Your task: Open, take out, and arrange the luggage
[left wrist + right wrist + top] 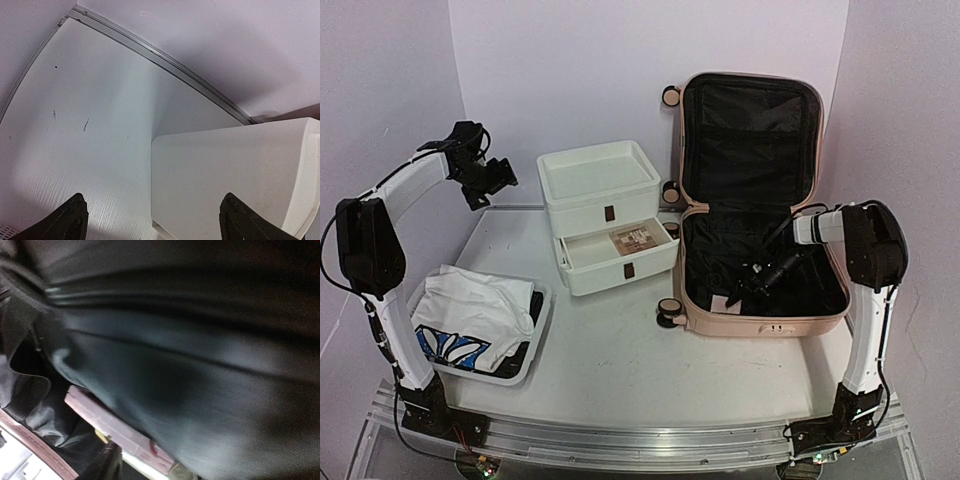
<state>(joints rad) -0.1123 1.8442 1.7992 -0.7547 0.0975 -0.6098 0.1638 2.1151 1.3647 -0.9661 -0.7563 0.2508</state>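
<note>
The pale pink suitcase (760,322) lies open at the right of the table, with its black-lined lid (750,130) standing against the back wall. My right gripper (748,286) is down inside the lower half. Its wrist view is blurred and filled with black lining fabric (200,355). A flat pink item (115,427) lies on that fabric, and one dark finger (102,465) shows at the bottom edge. Its jaws are about half open. My left gripper (492,180) is raised at the back left, open and empty (157,225).
A white two-drawer unit (605,215) stands mid-table, its lower drawer pulled out with a brown item (638,238) inside; its top corner shows in the left wrist view (235,170). A white basket (545,310) at the front left holds white and blue cloth (470,305).
</note>
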